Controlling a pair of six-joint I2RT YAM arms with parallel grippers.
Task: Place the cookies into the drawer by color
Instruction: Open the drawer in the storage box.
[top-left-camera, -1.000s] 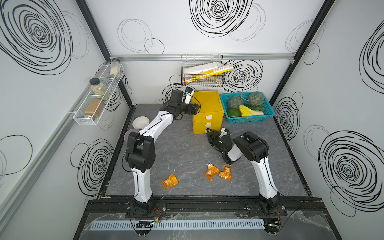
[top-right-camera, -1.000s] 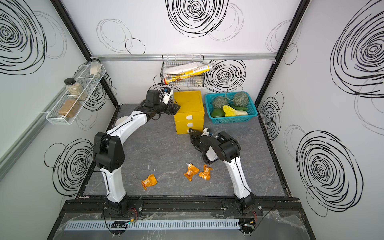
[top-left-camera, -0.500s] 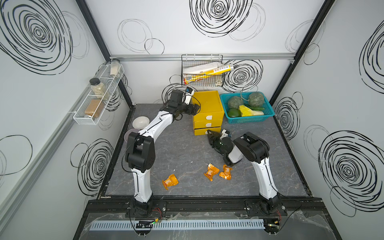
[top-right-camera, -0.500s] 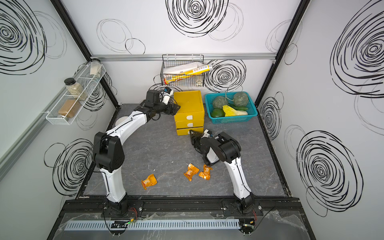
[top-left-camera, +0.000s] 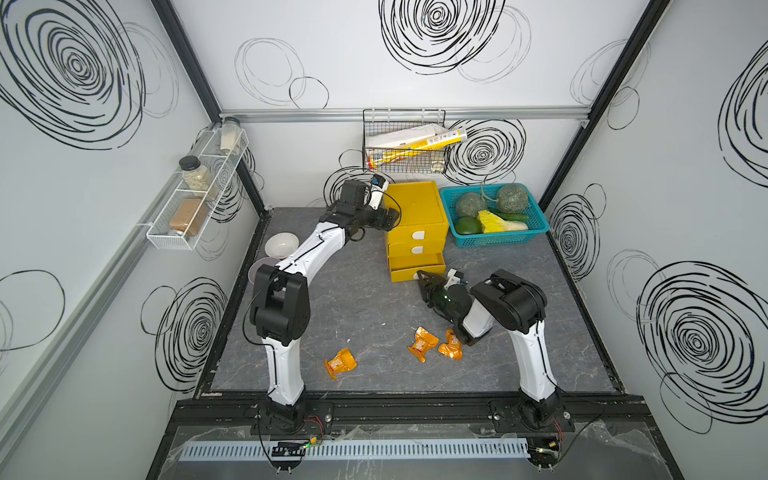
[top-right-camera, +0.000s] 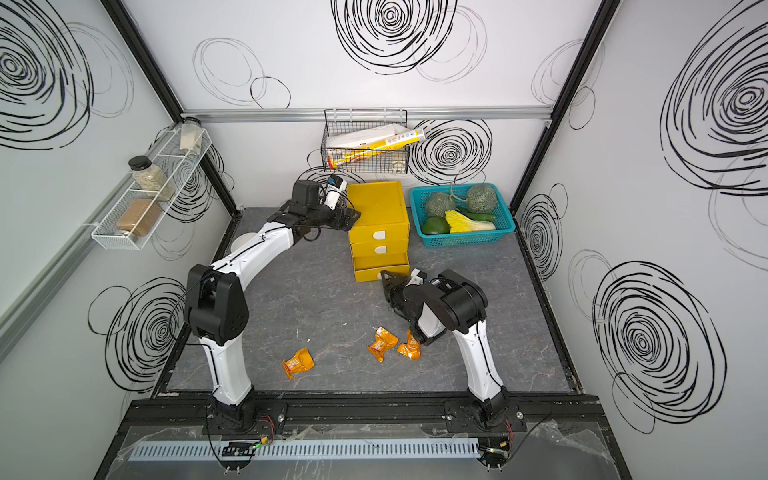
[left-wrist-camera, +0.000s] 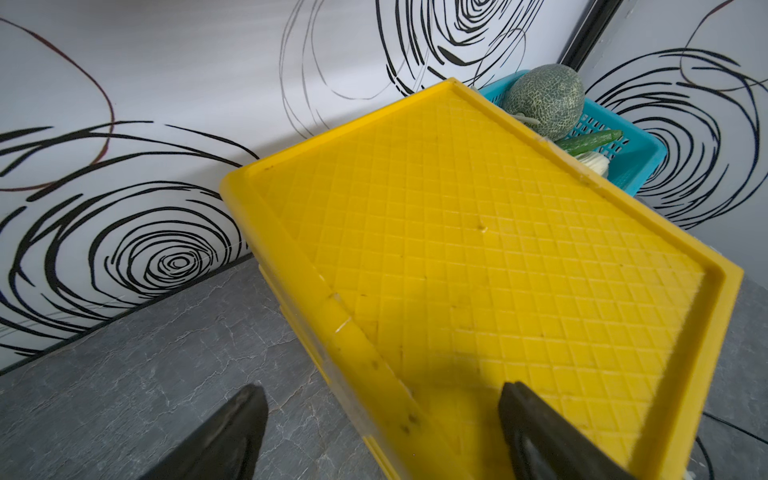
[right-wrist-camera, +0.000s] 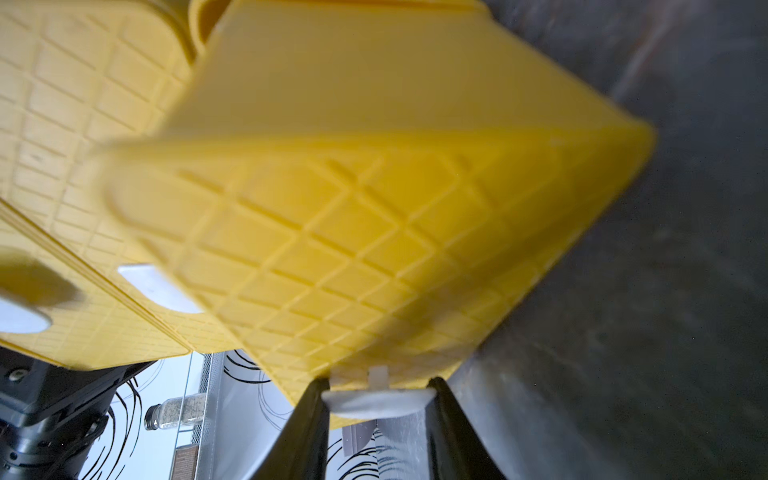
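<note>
Pulls lowest drawer (top-left-camera: 415, 262) of boxy bright-yellow plastic cabinet (top-left-camera: 415, 203) further out than a second ago, pinching white tab handle (right-wrist-camera: 376, 401) between right jaws. Holds left jaws spread astride cabinet's top edge. Needs next to release, then fetch orange foil cookie packets (top-left-camera: 423, 343) from grey worktop (top-left-camera: 365, 299). Finds no black or green packets; upper drawers shut, contents hidden.

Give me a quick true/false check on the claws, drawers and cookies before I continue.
1. The right claw is shut on the bottom drawer's white tab. True.
2. All three drawers are closed. False: the bottom drawer is partly pulled out.
3. Three orange cookies lie on the table. True.
4. The left claw holds a cookie. False: the left claw is open, empty, astride the yellow cabinet's top edge.
5. The teal basket is empty. False: the teal basket holds produce.
</note>
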